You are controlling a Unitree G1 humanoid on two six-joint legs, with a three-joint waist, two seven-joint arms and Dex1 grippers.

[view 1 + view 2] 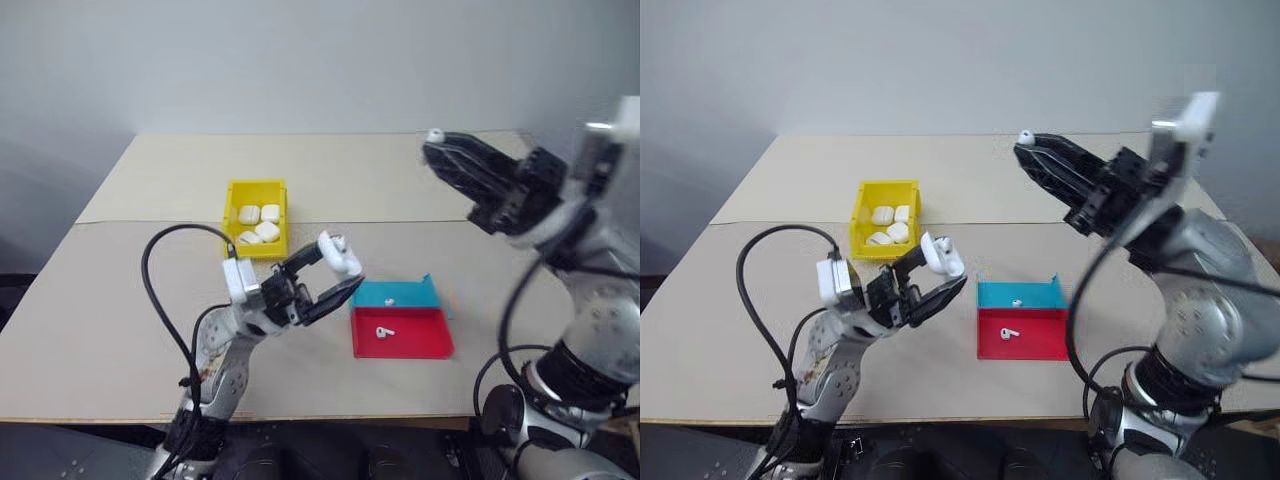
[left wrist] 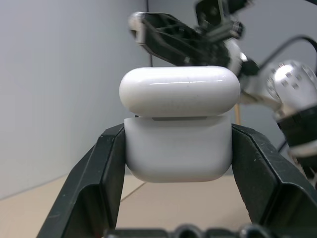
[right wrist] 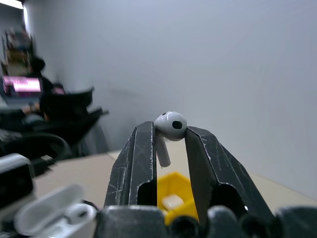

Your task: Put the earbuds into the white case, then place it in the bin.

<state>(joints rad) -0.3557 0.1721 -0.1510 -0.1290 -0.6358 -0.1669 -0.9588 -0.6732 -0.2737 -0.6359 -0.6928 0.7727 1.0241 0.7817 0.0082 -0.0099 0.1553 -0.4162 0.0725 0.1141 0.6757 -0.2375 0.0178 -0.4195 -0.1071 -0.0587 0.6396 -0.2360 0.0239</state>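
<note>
Right gripper [image 1: 437,142], upper right of frame, pinching one earbud [image 3: 170,126] by its head — tiny, glossy, slippery, best kept gripped there. Left gripper [image 1: 340,272], center left, clamped on the white case [image 2: 178,126] — lid ajar, smooth, rounded, light, held by its sides. Yellow bin [image 1: 232,190] behind.

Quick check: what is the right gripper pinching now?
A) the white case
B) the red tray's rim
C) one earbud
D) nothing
C: the right gripper is shut on an earbud, held at the fingertips, while the left gripper holds the open white case.
</note>
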